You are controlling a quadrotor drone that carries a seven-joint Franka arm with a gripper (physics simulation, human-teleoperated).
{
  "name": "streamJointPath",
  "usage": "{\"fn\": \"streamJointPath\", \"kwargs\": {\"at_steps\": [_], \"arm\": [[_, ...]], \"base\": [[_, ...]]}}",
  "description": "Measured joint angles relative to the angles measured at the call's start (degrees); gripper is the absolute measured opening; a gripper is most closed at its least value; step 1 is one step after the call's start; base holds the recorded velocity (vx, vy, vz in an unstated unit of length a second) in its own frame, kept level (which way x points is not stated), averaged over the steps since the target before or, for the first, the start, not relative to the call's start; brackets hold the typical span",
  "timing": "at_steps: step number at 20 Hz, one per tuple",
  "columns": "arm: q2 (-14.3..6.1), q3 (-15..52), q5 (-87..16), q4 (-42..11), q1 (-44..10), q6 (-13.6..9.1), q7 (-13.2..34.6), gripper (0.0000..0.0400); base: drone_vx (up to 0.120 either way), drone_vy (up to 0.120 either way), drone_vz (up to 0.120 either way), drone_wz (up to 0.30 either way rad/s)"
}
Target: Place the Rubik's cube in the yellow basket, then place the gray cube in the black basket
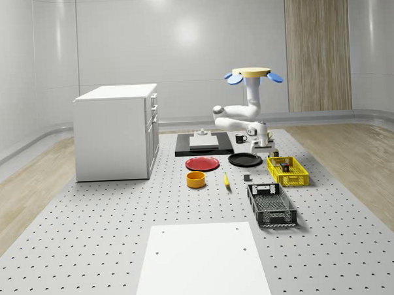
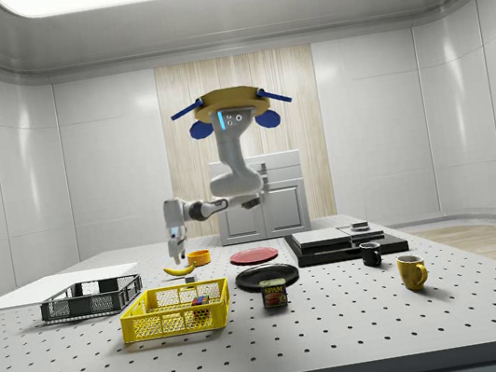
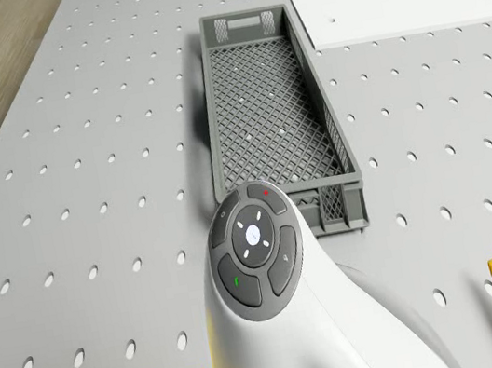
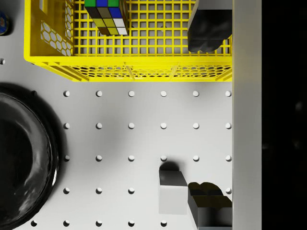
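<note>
Perforated gray tabletop point(image 1: 90, 243), hole grid across the whole surface. Nearest the whole-scene camera: flat white sheet point(image 1: 201, 261) lying on the table.

Next back: black basket point(image 1: 271, 205), lengthwise, mesh floor bare in the drone view point(image 3: 269, 105). Gray cube point(image 4: 172, 192) sits on the table, not in the basket, just beside 1 gripper finger point(image 4: 209, 207); from the wrist view I cannot tell if they touch. It is between the banana and the yellow basket point(image 4: 129, 69).

Yellow basket point(image 1: 287, 170) lies beyond the black one, on the whole-scene view's right. Rubik's cube point(image 4: 106, 15) is inside it, resting on the grid floor. Also in the side view point(image 2: 198, 300).

Gripper point(image 2: 176, 251) hangs low over the table beside the yellow basket. Fingers spread apart, holding nothing: 1 finger over the yellow basket's edge, the other by the gray cube.

Same depth band: orange bowl point(image 1: 196, 179), banana point(image 1: 226, 179), red plate point(image 1: 203, 163), black plate point(image 1: 245, 160).

Drone point(image 1: 253, 75) hovers above the far part of the table, over the black plate area, arm reaching down and forward.

Further back: black slab point(image 1: 200, 146) with a pale block on it, black mug point(image 1: 240, 138). White cabinet point(image 1: 116, 131) stands on the whole-scene view's left.

Room: wood floor around the table, glossy pale wall panels, 1 wood-panel strip point(image 1: 317, 47) on the back wall.
</note>
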Motion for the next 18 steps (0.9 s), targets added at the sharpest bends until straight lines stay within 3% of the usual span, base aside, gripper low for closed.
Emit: {"fn": "streamJointPath", "kwargs": {"at_steps": [13, 18], "arm": [[0.1, 0.0, -0.1, 0.0, 0.0, -0.1, 0.0, 0.0400], [0.2, 0.0, -0.1, 0.0, 0.1, -0.2, -0.1, 0.0400]], "base": [[0.000, -0.120, -0.120, 0.000], [0.000, -0.120, 0.000, 0.000]]}}
